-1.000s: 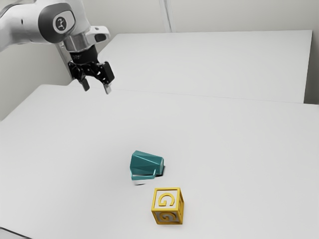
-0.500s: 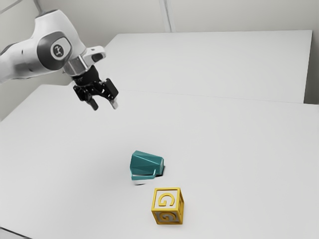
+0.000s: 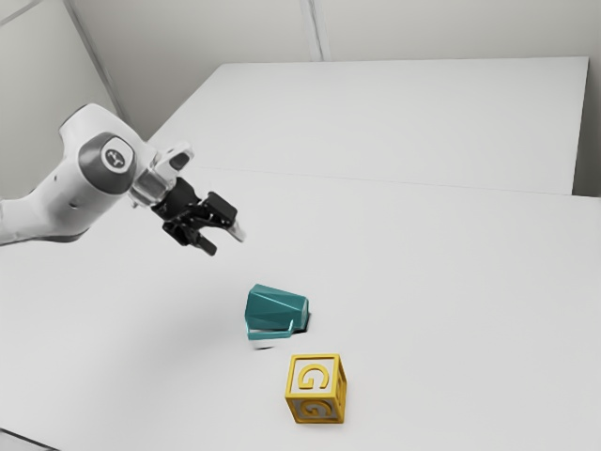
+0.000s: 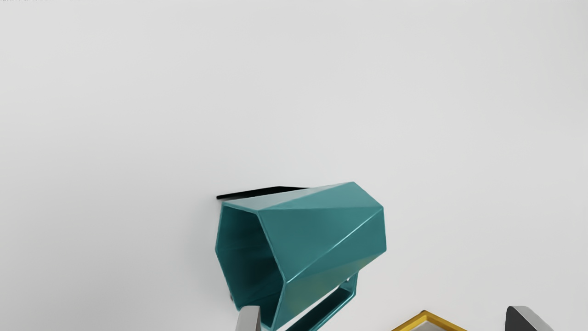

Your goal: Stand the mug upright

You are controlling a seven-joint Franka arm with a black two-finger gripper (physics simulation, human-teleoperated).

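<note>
My gripper (image 3: 225,241) hangs over the table, tilted, above the mug and toward the exterior view's left of it. The teal faceted mug (image 3: 275,308) lies on its side, mouth facing the exterior view's left and handle on the side toward the yellow block. From the wrist view, the gripper (image 4: 383,319) is open, its two fingertips far apart with nothing held. There the mug (image 4: 321,230) shows its dark hollow mouth, and one fingertip overlaps the mouth's edge in the picture.
A yellow-framed letter block (image 3: 316,389) stands close to the mug on the handle side; its corner (image 4: 426,317) appears between the fingertips in the wrist view. Both objects rest on a white table (image 3: 451,282), with a pale wall behind.
My hand has come down and toward the exterior view's right, nearer the mug, while tilting further. The mug and block have stayed where they were.
</note>
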